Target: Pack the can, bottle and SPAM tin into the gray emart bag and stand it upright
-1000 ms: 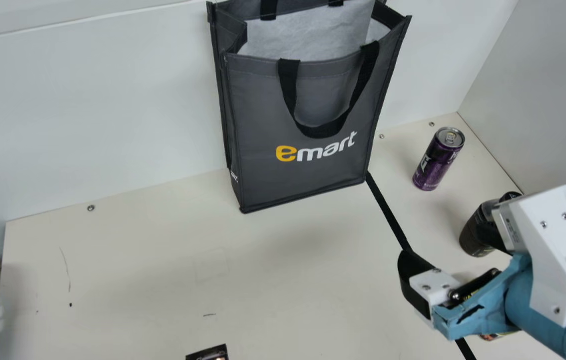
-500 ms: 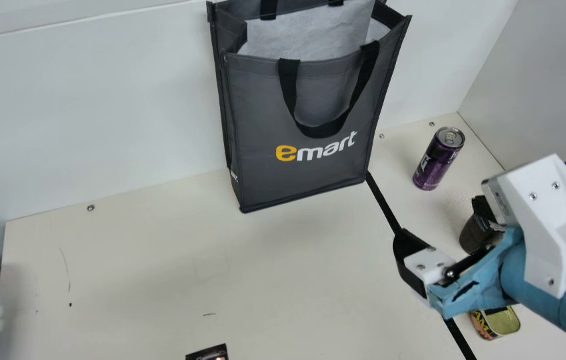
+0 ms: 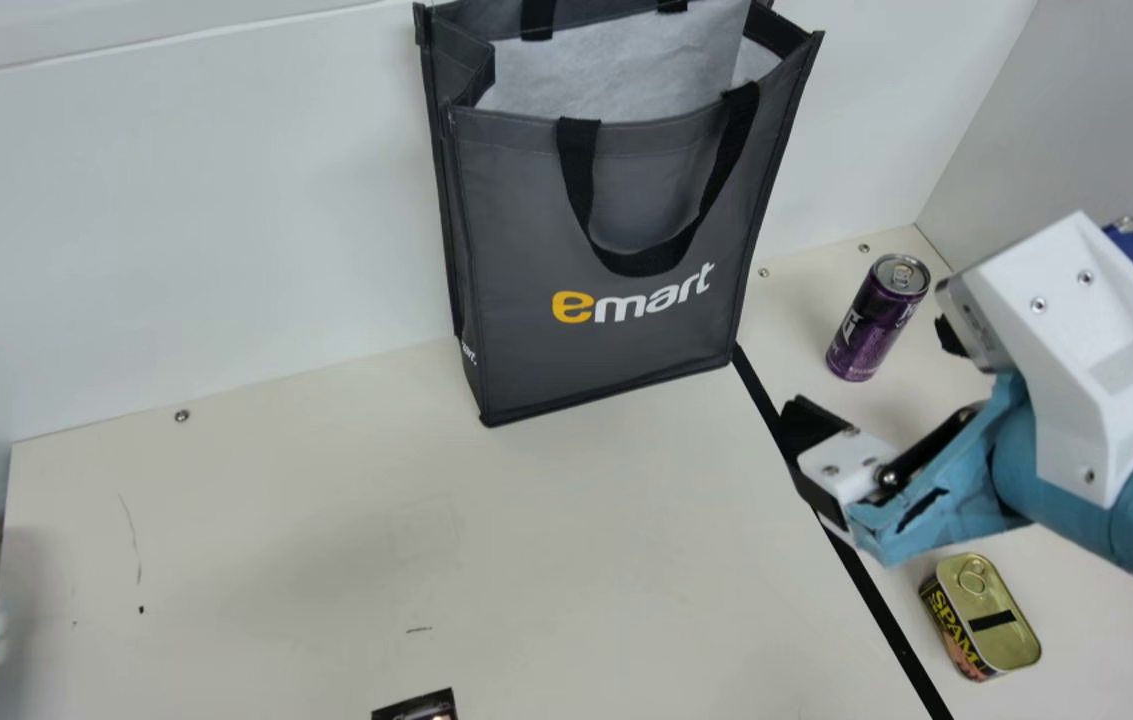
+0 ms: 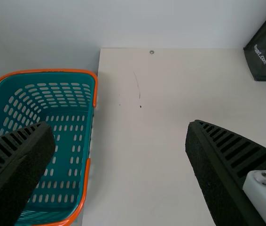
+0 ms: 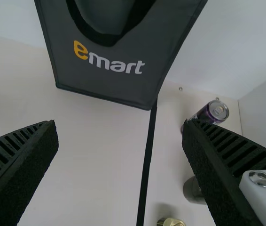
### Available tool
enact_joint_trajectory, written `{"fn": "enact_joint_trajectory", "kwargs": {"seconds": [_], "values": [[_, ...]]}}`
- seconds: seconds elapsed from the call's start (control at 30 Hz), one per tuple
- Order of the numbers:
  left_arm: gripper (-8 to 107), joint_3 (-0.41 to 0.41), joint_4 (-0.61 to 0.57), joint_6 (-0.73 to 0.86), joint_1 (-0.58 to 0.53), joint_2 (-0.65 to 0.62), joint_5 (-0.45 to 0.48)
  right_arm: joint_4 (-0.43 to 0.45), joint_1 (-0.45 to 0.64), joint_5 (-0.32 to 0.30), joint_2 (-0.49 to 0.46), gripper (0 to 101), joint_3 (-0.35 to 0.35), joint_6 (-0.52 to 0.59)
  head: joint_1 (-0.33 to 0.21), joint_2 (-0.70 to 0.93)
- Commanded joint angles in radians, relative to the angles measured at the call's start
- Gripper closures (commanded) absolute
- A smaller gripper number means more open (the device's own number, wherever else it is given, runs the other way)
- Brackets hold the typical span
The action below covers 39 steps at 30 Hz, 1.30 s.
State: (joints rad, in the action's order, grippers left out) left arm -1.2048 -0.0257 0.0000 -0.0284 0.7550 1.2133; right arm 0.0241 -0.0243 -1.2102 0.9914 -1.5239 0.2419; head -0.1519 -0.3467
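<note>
The gray emart bag [image 3: 606,350] stood upright at the rear of the cream table [image 3: 276,540], against or near the back wall; I couldn't tell which. Its mouth was open, a pale sheet showed inside, and a black handle hung down the front.

The teal basket [image 4: 62,155] with orange handles was beside the table, at my left.

My left gripper [image 4: 120,124] had its jaws spread apart, with nothing between them. My right gripper [image 3: 870,368] was over the right part of the table, its jaws also wide apart and holding nothing.

The bottle [image 5: 193,190], partly hidden by a finger in the right wrist view, was between the can and the tin. The can [image 3: 871,325] stood upright to the right of the bag. Nearer the front, the SPAM tin [image 3: 991,620] rested on the table, its ring-pull lid facing up.
</note>
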Motion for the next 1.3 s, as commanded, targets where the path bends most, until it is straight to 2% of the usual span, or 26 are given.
{"fn": "enact_joint_trajectory", "kwargs": {"seconds": [0.0,0.27,0.8,1.27], "values": [[9,0.000,0.000,0.000,0.000,0.000,0.000,-0.013,0.009,-0.001,0.015,6,-0.022,0.027,-0.023,-0.002],[9,0.000,0.000,0.000,0.000,0.000,0.000,-0.067,0.057,-0.003,0.084,6,-0.109,0.144,-0.023,-0.002],[9,0.000,0.000,0.000,0.000,0.000,0.000,-0.219,0.159,-0.010,0.257,6,-0.330,0.395,-0.023,-0.002],[9,0.000,0.000,0.000,0.000,0.000,0.000,-0.338,0.184,-0.010,0.388,6,-0.464,0.610,-0.023,-0.002]]}}
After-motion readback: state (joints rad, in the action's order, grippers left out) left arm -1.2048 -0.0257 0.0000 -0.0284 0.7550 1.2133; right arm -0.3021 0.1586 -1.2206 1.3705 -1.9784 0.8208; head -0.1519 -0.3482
